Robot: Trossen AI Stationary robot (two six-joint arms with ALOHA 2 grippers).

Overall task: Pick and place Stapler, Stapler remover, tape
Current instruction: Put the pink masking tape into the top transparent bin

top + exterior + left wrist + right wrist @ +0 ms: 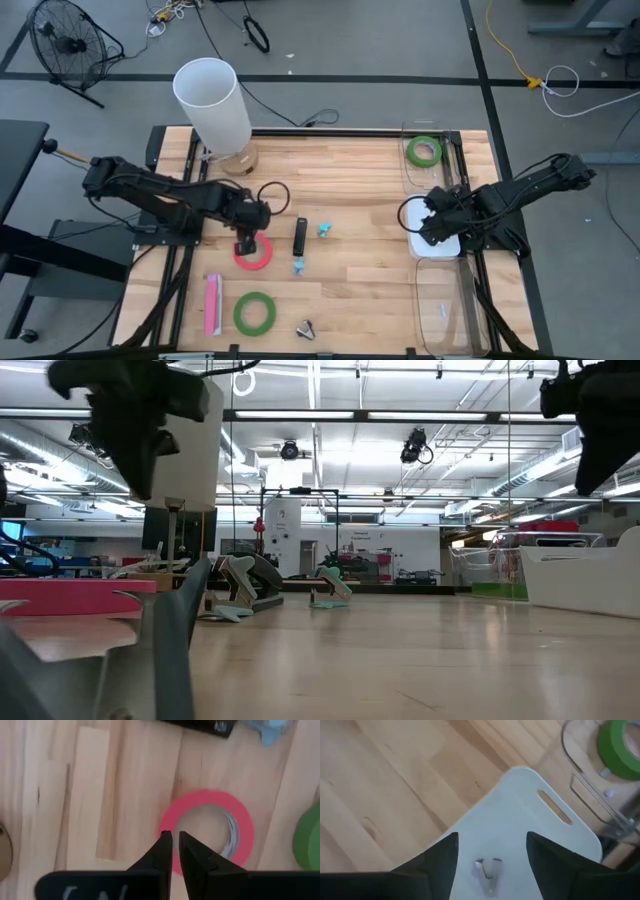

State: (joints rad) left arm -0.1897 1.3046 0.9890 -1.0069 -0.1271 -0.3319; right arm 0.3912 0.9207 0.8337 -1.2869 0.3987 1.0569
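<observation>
1. Between the right gripper's (491,851) spread fingers (440,857), which hold nothing, a small metal stapler remover (488,868) lies on a white tray (530,815). Seen from above, this gripper (432,222) hangs over that tray (448,247) at the bench's right edge.
2. Left gripper (175,842): fingers (162,851) almost shut, tips poised over the rim of the red-pink tape roll (210,827); whether they touch it cannot be told. From overhead, the gripper (246,240) stands above that roll (254,257), left of the bench's (360,180) centre.
3. Clear container (430,158), far right corner: holds one green tape roll (423,151).
4. Clear container (447,305), near right: empty.
5. Loose on the bench: a second green tape roll (254,312) near the front edge; a pink stapler (212,303) just left of it; a black stapler (299,237) near the centre; a second small metal remover (306,328) at the front edge; two small blue items (324,230) beside the black stapler.
6. White cylinder (212,105): upright at the far left.
</observation>
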